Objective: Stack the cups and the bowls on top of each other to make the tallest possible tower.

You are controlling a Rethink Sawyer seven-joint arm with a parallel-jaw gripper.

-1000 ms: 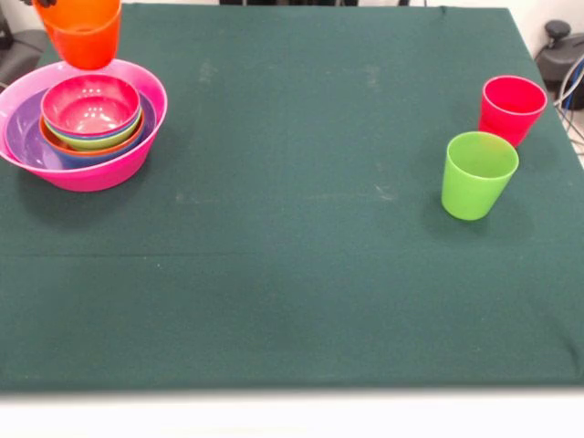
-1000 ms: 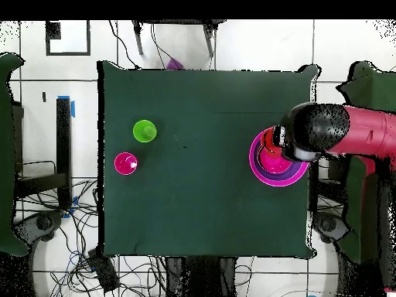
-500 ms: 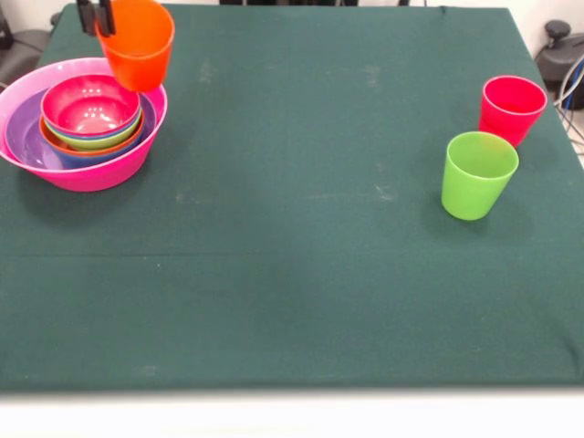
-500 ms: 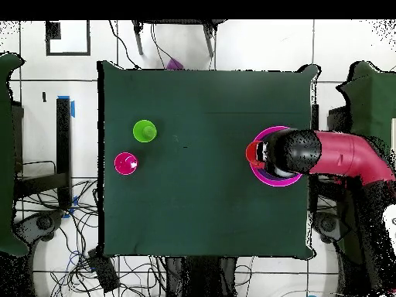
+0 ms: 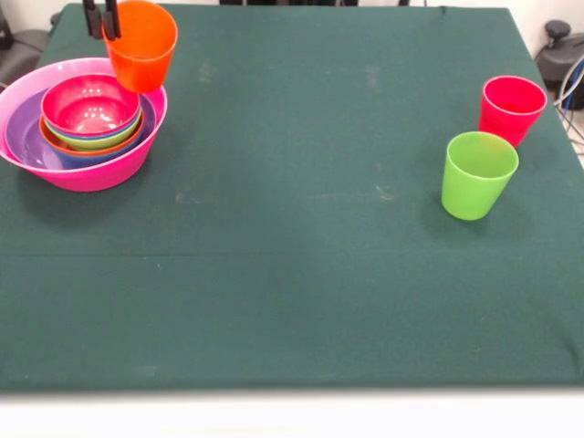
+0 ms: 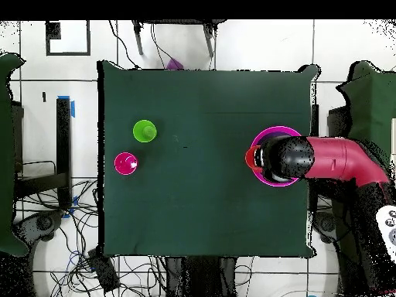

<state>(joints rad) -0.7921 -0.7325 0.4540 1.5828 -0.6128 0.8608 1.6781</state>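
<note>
Orange cup (image 5: 140,44) held upright in the air by the gripper (image 5: 101,18), clamped on the rim with one finger inside and one outside. Hangs over the right rim of the tower (image 5: 82,124), off-centre from the red-pink bowl (image 5: 90,102) on top of the nest. Best brought over that bowl's middle, kept level, lowered until seated, then let go; a tilted drop would likely tip it out. Green cup (image 5: 477,173) and red cup (image 5: 510,109) waiting well away from the tower, across the green cloth (image 5: 301,265). Beyond the table: tiled floor (image 6: 255,46), loose cables (image 6: 116,274).
</note>
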